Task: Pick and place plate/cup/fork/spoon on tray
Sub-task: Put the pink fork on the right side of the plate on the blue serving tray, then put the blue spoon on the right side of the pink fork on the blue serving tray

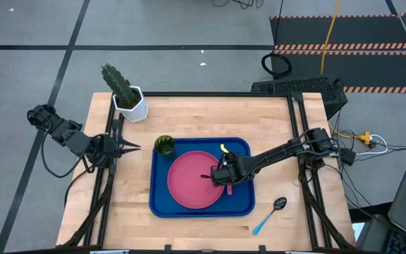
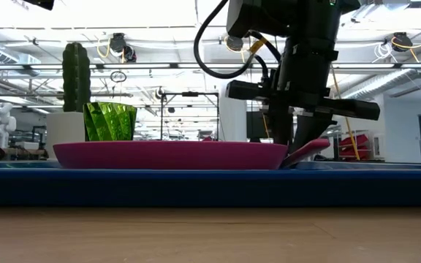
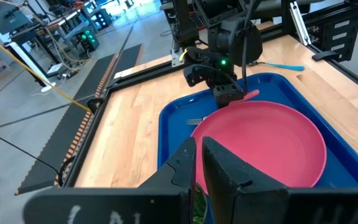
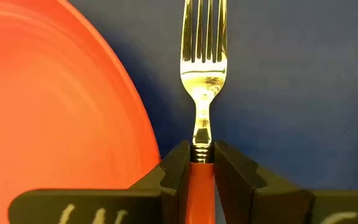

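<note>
Sitting mid-frame, the tray (image 1: pixel 162 204) holds the plate (image 1: pixel 192 180), cup (image 1: pixel 164 145) at its upper-left corner; right gripper (image 1: pixel 219 176) pinches the fork (image 4: pixel 202 59) beside the plate; left gripper (image 1: pixel 134 147) closed, frame left.

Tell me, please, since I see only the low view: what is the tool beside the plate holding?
Observer: The right tool is shut on the fork at the handle's neck.
Operator: Where do the tines lie?
Observer: Over the tray, beside the plate.
Operator: And the spoon?
Observer: The spoon lies on the table, outside the tray.
Operator: The other arm?
Observer: The left tool waits near the cup.
</note>
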